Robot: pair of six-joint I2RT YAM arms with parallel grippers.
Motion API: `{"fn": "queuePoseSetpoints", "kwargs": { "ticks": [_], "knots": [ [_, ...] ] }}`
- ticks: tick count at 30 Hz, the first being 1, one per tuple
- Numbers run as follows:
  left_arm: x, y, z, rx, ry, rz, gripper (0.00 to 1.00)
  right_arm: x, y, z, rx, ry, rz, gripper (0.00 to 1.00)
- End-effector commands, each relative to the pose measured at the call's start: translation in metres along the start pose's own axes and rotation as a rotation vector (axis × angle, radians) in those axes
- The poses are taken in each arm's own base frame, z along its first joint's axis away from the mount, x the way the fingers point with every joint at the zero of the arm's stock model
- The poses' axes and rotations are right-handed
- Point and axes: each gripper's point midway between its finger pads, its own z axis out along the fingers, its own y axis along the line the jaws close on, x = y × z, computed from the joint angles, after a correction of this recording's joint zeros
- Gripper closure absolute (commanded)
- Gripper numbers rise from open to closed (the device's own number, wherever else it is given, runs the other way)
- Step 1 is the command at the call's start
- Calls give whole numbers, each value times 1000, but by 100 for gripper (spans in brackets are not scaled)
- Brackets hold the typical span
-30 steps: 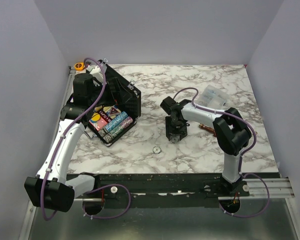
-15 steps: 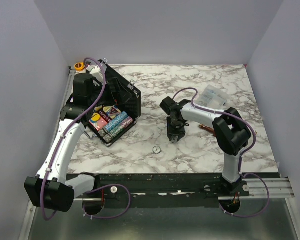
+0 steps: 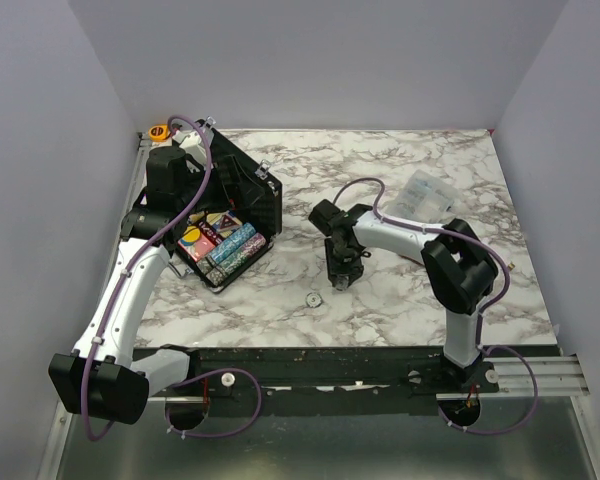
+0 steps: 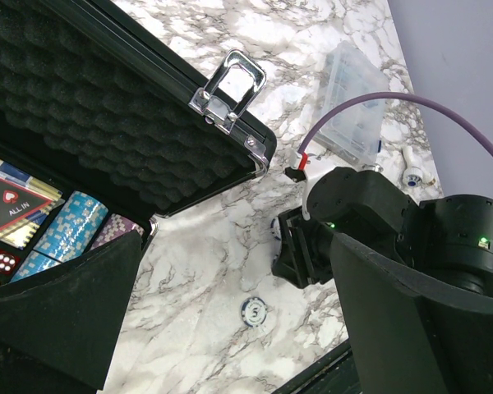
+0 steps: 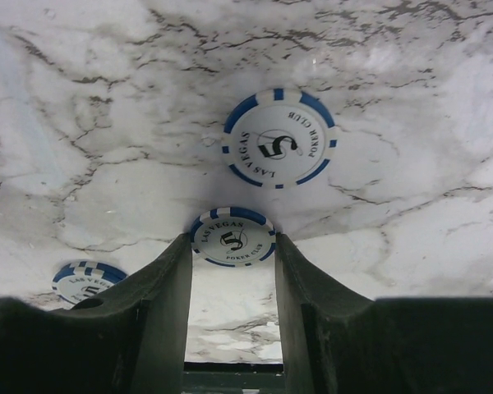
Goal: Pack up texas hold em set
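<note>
The black hinged case (image 3: 242, 190) stands open at the left, its foam-lined lid (image 4: 107, 123) up, with rows of chips (image 3: 230, 248) and cards in the base. My right gripper (image 5: 232, 246) is shut on a blue-and-white "5" chip (image 5: 232, 238), held at the fingertips just above the marble. In the top view it (image 3: 340, 276) is right of the case. A second such chip (image 5: 279, 138) lies loose ahead of it, hidden by my right arm in the top view (image 3: 313, 298). A third (image 5: 86, 281) lies at its left. My left gripper (image 4: 234, 246) hangs open and empty over the case.
A clear plastic box (image 3: 425, 190) lies at the back right. An orange tape roll (image 3: 159, 131) sits at the far left corner. A small brown object (image 3: 412, 256) lies right of my right arm. The case's silver latch (image 4: 230, 86) juts from the lid edge.
My right gripper has closed on the chip and moved a little left, toward the case. The left arm has not moved.
</note>
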Motion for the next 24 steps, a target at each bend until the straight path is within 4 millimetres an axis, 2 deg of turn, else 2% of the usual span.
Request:
{"fn": "queuePoseSetpoints", "kwargs": {
  "ticks": [1, 8, 14, 20, 24],
  "knots": [
    [0, -4, 0, 19, -2, 6, 4, -5, 11, -18, -14, -45, -4, 74],
    [1, -5, 0, 22, -2, 9, 4, 7, 35, -26, -45, -39, -42, 74],
    [1, -5, 0, 21, 0, 9, 4, 21, 65, -34, -101, -28, -78, 74],
    [1, -6, 0, 23, -1, 10, 4, 35, 80, -29, -131, 4, -96, 74],
    [1, -7, -1, 24, -1, 12, 4, 37, 86, -28, -140, 5, -101, 74]
  ]
}}
